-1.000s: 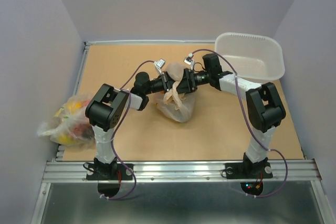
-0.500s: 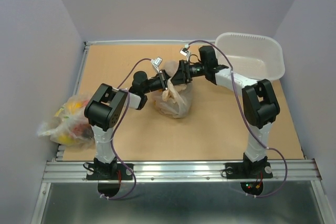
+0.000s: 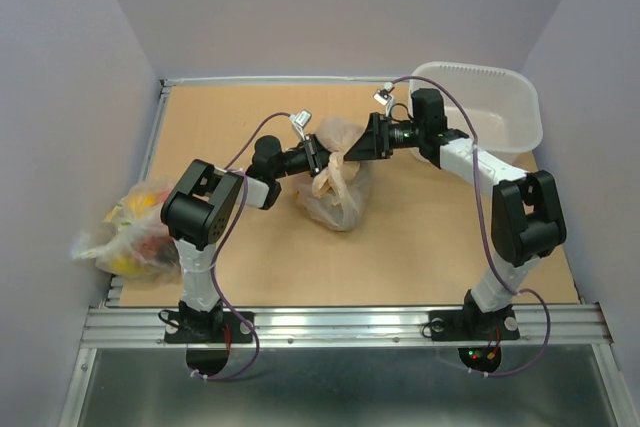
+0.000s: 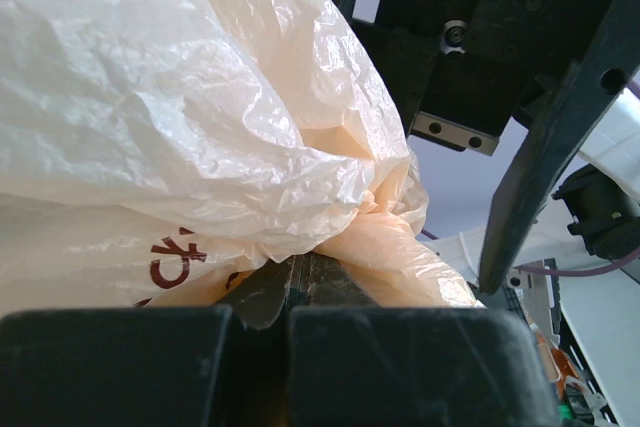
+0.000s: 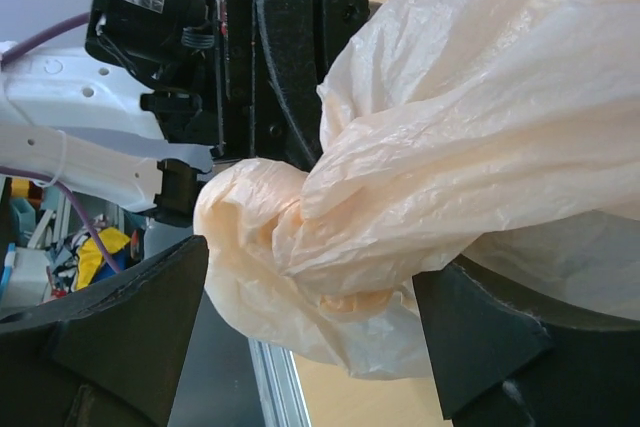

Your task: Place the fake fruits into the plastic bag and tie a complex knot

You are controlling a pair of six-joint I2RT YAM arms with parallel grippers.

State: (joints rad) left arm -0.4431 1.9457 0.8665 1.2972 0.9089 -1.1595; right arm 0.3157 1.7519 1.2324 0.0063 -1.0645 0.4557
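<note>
The plastic bag (image 3: pixel 338 192), cream-white and crinkly, sits at mid-table with its top gathered between both arms. My left gripper (image 3: pixel 321 153) is shut on a fold of the bag's upper plastic (image 4: pixel 330 237); its jaws meet with film pinched between them. My right gripper (image 3: pixel 360 144) stands open on the bag's far right side, and a bunched lump of bag plastic (image 5: pixel 300 247) hangs between its wide-apart fingers (image 5: pixel 130 327) without being pinched. I cannot tell whether that bunch is a tied knot. The fake fruits are hidden inside the bag.
A white rigid tub (image 3: pixel 495 117) stands at the back right, close behind the right arm. A second bag with coloured fruit (image 3: pixel 130 232) lies at the left table edge beside the left arm's base. Grey walls close in the sides.
The right arm has swung out to the right and its gripper has drawn back a little from the bag's top. The left gripper has kept its hold and place.
</note>
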